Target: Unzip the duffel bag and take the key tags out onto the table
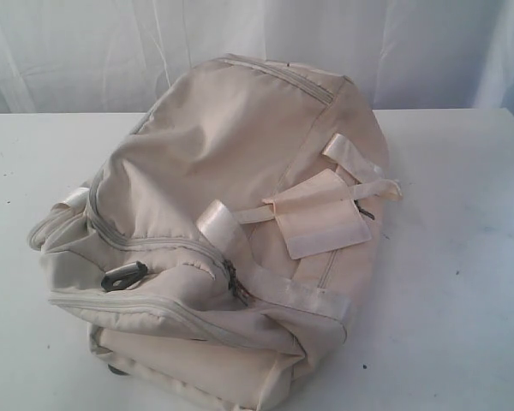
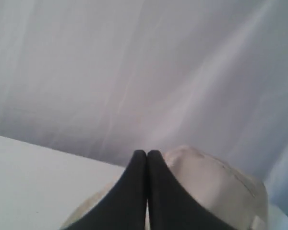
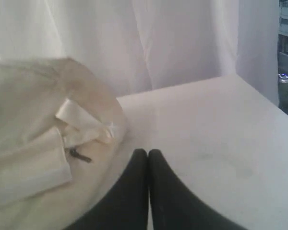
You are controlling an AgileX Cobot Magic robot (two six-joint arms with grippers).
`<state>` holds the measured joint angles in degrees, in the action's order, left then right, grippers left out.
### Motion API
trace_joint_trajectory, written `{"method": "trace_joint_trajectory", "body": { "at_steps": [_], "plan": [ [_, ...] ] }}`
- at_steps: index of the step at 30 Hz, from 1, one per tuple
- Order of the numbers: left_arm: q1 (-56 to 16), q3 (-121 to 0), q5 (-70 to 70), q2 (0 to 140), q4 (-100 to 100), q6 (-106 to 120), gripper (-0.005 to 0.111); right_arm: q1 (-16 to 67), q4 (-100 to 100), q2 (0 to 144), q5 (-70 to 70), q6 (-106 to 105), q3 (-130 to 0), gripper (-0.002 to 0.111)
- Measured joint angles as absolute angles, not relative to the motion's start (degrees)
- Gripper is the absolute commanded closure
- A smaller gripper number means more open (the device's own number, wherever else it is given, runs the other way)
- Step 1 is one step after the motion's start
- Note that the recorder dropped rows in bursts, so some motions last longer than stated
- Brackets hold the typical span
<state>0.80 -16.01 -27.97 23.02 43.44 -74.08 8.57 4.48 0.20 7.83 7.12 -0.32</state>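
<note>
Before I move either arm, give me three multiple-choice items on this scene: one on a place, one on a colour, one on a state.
1. Where is the duffel bag?
A. Lying on the table
B. On a chair
C. Hanging from a gripper

2. What colour is the duffel bag?
A. Black
B. Cream
C. Red

3. How do the left gripper and the right gripper stand?
A. Both wide open
B. One shut on a strap
C. Both shut, holding nothing

Answers: 1 A, the exterior view shows it resting on the white tabletop. 2 B, its fabric is pale cream all over. 3 C, each wrist view shows its gripper closed with nothing in it.
</note>
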Motion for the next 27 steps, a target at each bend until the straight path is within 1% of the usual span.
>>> {"method": "trace_joint_trajectory", "body": {
  "at_steps": [3, 5, 7, 13, 15, 18, 20, 23, 27],
  "plan": [
    [0.8, -18.37, -36.78, 31.05, 62.9, -87.46, 0.107, 8.57, 5.47, 0.2, 3.9, 10.48, -0.32, 0.108],
    [0.8, -18.88, -40.69, 35.56, 72.28, -95.56, 0.102, 8.57, 5.54, 0.2, 1.14, 12.41, -0.32, 0.108],
    [0.8, -18.96, -41.83, 38.68, 78.09, -102.02, 0.091, 8.57, 5.66, 0.2, -1.46, 14.01, -0.32, 0.108],
    [0.8, -18.96, -42.45, 40.74, 86.65, -112.63, 0.048, 8.57, 7.4, 0.2, -7.97, 20.47, -0.32, 0.108],
    [0.8, -18.96, -42.45, 40.74, 88.69, -117.13, 0.042, 8.57, 9.1, 0.2, -9.06, 25.32, -0.32, 0.108],
    [0.8, -18.96, -43.57, 40.74, 92.59, -119.68, 0.044, 8.57, 10.21, 0.2, -9.32, 32.86, -0.32, 0.108],
    [0.8, -18.96, -44.6, 40.74, 94.83, -120.2, 0.044, 8.79, 10.21, 0.12, -3.18, 34.11, -1.32, 0.108],
    [0.8, -18.96, -44.94, 40.85, 96.51, -120.45, 0.044, 9.87, 10.08, 0.47, 7.31, 28.02, -5.28, 0.108],
    [0.8, -18.47, -45.64, 42.4, 96.94, -120.7, 0.044, 11.8, 12.2, 6.62, 11.75, 13.34, -12.1, 0.108]
  ]
}}
